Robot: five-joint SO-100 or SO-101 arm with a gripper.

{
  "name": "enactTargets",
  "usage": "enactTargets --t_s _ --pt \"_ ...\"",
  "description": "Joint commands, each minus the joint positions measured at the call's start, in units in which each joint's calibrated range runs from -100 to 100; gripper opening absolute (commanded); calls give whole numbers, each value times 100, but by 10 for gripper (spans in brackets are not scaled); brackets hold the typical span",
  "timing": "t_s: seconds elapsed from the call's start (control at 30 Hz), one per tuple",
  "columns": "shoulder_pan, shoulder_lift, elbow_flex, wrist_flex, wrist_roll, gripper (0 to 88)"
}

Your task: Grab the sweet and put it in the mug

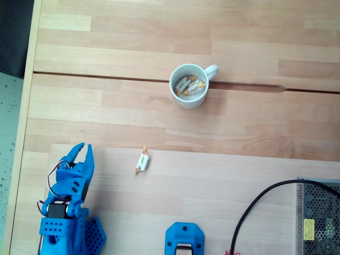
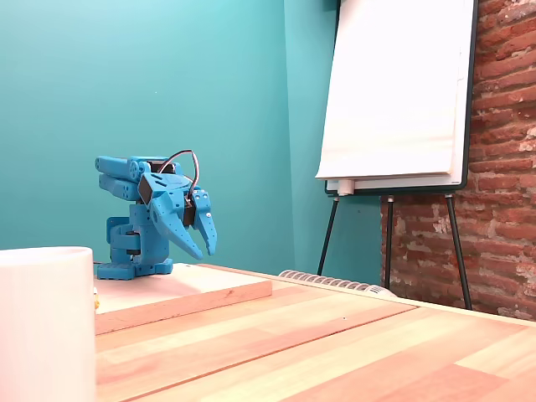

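While the blue gripper [image 1: 84, 150] was held folded near the bench's left edge, fingers slightly apart and clamped on nothing, one sweet [image 1: 142, 161] was seen lying on the raised board [image 1: 223, 180], apart from the gripper, the white mug [image 1: 188, 86] placed mid-bench, several wrapped candies [image 1: 189, 86] held inside it.

Teal wall [image 2: 167, 84], brick wall [image 2: 502, 167], flipchart easel [image 2: 394, 92], wooden table [image 1: 159, 32]

Bright blue 3D-printed arm [image 2: 146, 218], blocky segmented links, black servo motors showing between them, thin red and black wires looping over the top, gripper [image 1: 82, 151] with two pointed claw-like fingers
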Motion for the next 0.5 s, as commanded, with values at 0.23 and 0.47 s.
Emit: enactTargets --t_s 0.23,0.47 --pt "-21 -81 90 -5 -10 70" --pt "-29 -81 90 -5 -10 70"
